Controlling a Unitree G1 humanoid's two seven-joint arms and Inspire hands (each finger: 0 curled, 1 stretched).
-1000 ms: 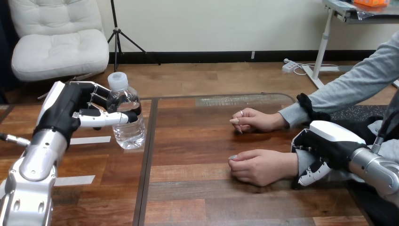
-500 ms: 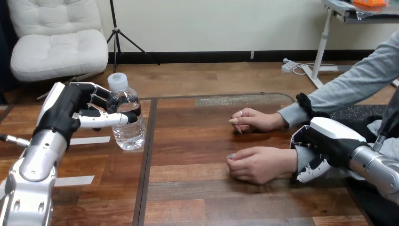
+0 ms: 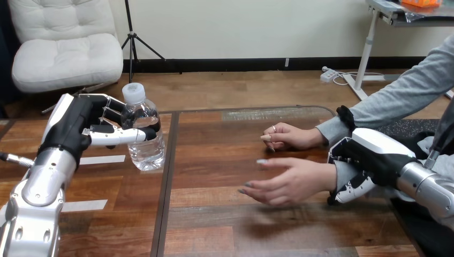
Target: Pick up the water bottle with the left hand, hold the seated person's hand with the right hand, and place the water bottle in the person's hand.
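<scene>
At left, left hand (image 3: pixel 75 129) clasps the water bottle (image 3: pixel 146 152) (upright).

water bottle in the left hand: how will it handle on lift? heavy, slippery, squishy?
The water bottle looks mostly full, so probably heavy for its size. Its clear thin wall likely flexes in the left hand curled round it, and may slip. Tall and narrow: apt to tip if released tilted.
</scene>
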